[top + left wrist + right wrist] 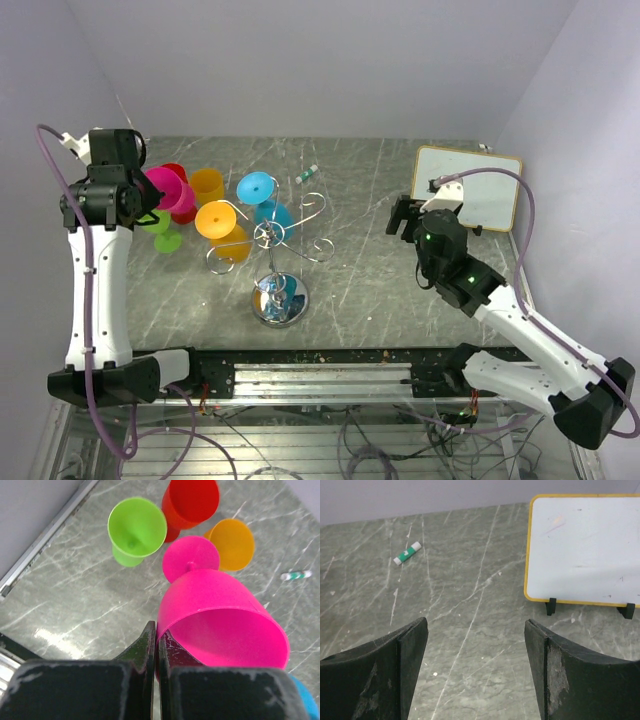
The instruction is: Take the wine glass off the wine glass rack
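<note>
L gripper (156, 631) clamped on rim of smooth pink plastic wine glass (220, 615), well left of chrome wire rack (268, 236) (round mirrored base). R gripper (476, 627) spread wide above veined grey tabletop (470, 575).

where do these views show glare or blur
Top external: the mirrored base of the shiny chrome wire wine glass rack throws bright glare. Left wrist: a pale sheen on the grey marbled tabletop; the left end effector, shut on the pink plastic wine glass, looks soft up close. Right wrist: evenly lit, no glare.
</note>
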